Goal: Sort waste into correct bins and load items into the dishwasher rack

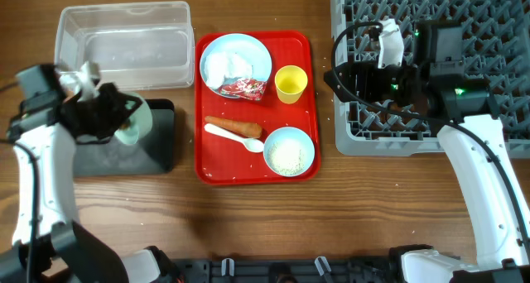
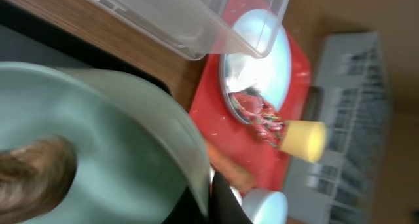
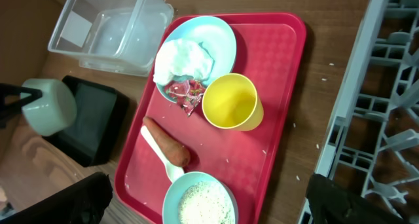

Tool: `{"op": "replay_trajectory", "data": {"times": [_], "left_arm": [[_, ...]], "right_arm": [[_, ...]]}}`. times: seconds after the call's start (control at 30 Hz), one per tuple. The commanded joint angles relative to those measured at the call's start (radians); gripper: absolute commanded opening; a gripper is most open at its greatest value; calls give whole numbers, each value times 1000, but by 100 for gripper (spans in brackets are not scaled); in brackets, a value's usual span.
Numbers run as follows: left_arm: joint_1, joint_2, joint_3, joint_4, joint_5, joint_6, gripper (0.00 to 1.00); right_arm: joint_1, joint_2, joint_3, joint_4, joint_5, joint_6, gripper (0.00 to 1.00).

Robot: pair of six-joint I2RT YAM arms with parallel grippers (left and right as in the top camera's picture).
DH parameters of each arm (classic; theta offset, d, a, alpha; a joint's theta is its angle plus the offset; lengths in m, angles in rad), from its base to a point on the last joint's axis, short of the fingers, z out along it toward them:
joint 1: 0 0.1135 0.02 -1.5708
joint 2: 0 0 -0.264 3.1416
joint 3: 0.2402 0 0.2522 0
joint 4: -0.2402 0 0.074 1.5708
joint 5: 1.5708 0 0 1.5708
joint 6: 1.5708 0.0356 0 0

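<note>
Pale green bowl (image 2: pixel 111 132) hangs in left jaws; red wrapper (image 1: pixel 243 88) print illegible.

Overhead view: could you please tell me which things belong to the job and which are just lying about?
Job: clear plastic tub, black rectangular tray, grey pegged plastic rack, pale blue round plate, crumpled white tissue, red printed wrapper, orange carrot, white plastic spoon, small yellow cup, pale blue-green bowl of rice, second pale blue-green bowl in left pincer.
Lying about: flat red serving tray, wooden table.
</note>
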Motion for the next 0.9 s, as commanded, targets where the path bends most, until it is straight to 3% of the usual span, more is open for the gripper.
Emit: {"op": "replay_trajectory", "data": {"times": [0.0,0.2,0.37,0.5,0.53,0.6,0.73,0.8,0.87], "left_arm": [[188,79,-72,66,449,97,4],[296,240,-87,175,821,126,4],[292,242,-86,190,833,114,4],[148,88,-69,240,792,121,4],[77,25,-64,238,692,107,4],[-165,-114,-65,150,285,91,4],[-635,-113,-66,17,-385,-68,4],[-830,-37,-66,16,-637,-156,4],[-929,34,-66,14,-742,-232,4]], "right_arm": [[2,8,22,-1,7,14,99],[2,8,22,-1,7,14,98],[2,8,22,0,7,14,98],[2,8,22,8,10,38,98],[2,8,22,7,15,40,98],[2,8,22,8,15,40,98],[2,8,22,11,15,40,98],[2,8,22,15,14,41,98],[2,8,22,13,15,40,98]]}}
